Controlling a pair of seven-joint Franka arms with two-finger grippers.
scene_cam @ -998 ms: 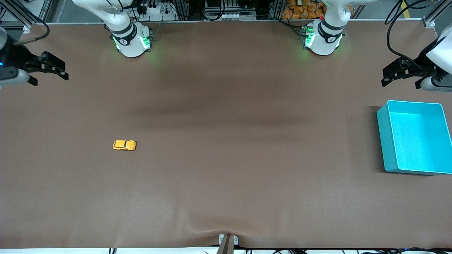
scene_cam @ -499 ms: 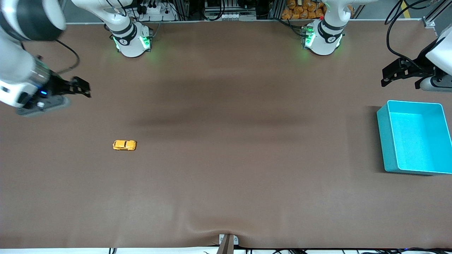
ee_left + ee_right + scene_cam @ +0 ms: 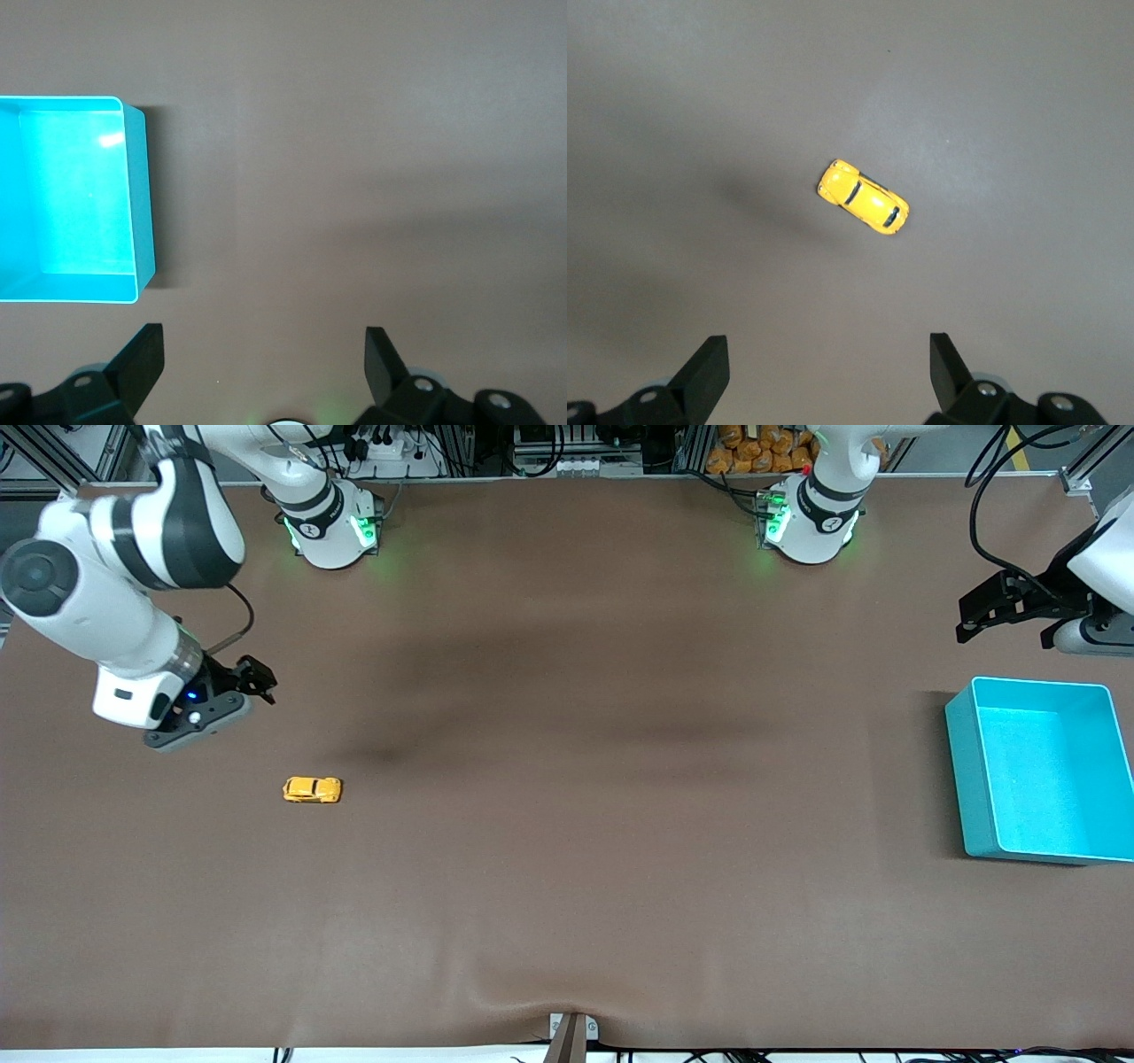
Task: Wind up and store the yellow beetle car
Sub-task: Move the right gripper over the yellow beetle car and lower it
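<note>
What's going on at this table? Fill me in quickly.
The right gripper hangs open over bare table at the right arm's end, a little farther from the front camera than the yellow beetle car. The car sits on its wheels on the brown table, untouched, and shows in the right wrist view between the spread fingers. The left gripper waits open in the air near the turquoise bin, which looks empty. Nothing is held yet.
</note>
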